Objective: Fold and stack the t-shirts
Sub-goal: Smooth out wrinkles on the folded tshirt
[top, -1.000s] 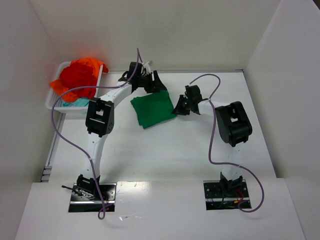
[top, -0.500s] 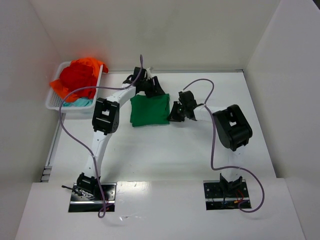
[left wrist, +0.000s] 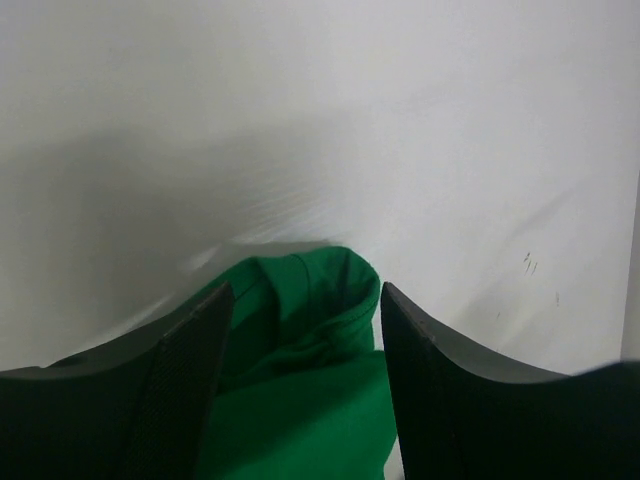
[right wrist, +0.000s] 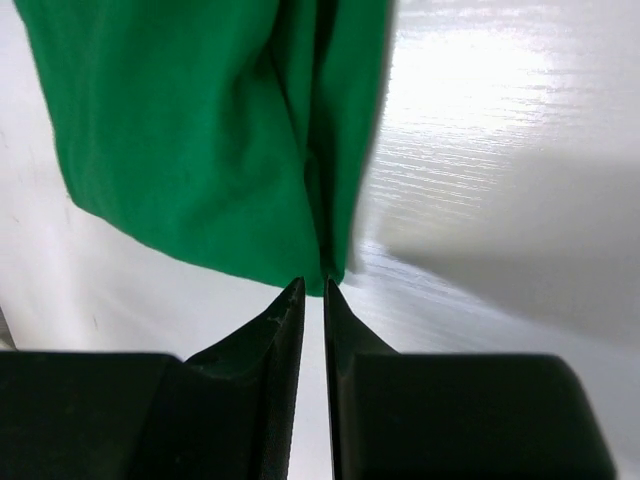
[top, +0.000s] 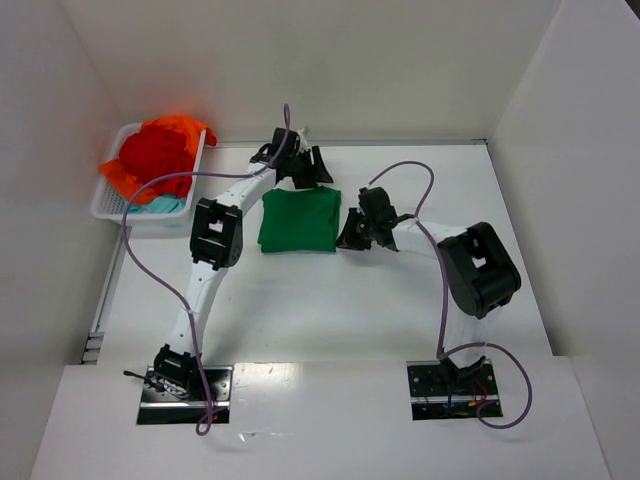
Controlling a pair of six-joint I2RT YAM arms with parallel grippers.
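Observation:
A bright green t-shirt (top: 298, 222) lies folded into a flat rectangle at mid-table. My left gripper (top: 305, 172) is at its far edge. In the left wrist view it (left wrist: 305, 295) stands open, with a rolled fold of the green cloth (left wrist: 300, 340) lying loose between its fingers. My right gripper (top: 347, 232) is at the shirt's near right corner. In the right wrist view its jaws (right wrist: 313, 285) are nearly together, just at the hem of the green shirt (right wrist: 200, 130). Red and orange t-shirts (top: 160, 150) are heaped over a teal one (top: 155, 206) at the far left.
A white slotted basket (top: 115, 212) at the far left holds the heap of shirts. White walls close the table at the back and on both sides. A purple cable loops off each arm.
The green shirt has turned from tilted to square and shifted left. My right gripper moved left and nearer with its corner. The left gripper came down at the far edge.

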